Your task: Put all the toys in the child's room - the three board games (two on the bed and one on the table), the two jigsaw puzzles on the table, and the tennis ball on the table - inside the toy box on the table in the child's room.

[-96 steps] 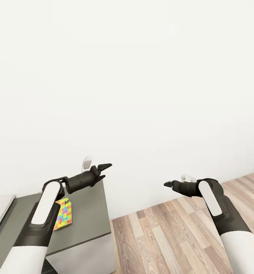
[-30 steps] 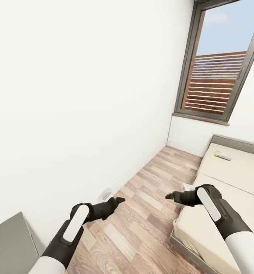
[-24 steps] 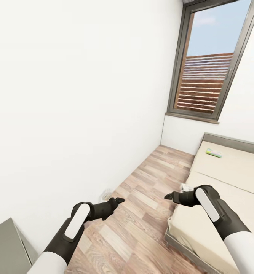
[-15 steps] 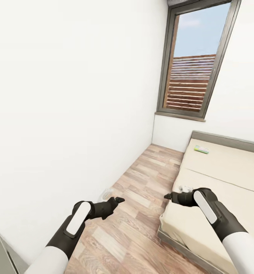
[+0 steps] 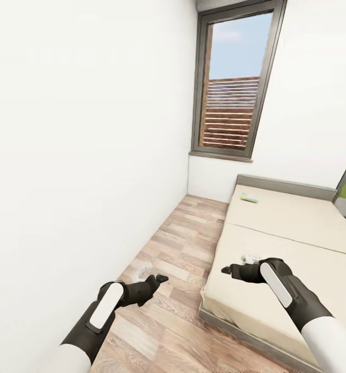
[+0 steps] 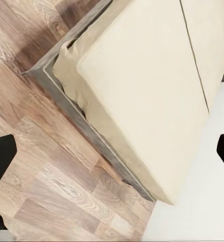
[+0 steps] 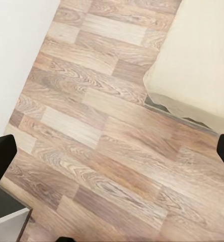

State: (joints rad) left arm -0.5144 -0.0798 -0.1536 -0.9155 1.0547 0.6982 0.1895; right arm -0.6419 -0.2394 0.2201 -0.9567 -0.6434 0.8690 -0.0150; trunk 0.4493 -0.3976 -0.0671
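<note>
Legible text, labels, numbers, signs: none. One small green-and-white board game (image 5: 249, 198) lies near the head of the bed (image 5: 297, 233); its printed face is too small and blurred to read.

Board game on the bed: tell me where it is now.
In the head view the board game lies flat on the far end of the bed, near the headboard and below the window, well beyond both grippers.

wood-plank floor (image 7: 101, 146) | bed (image 7: 197, 75) corner on it | gripper (image 7: 112, 151) fingertips wide apart
</note>
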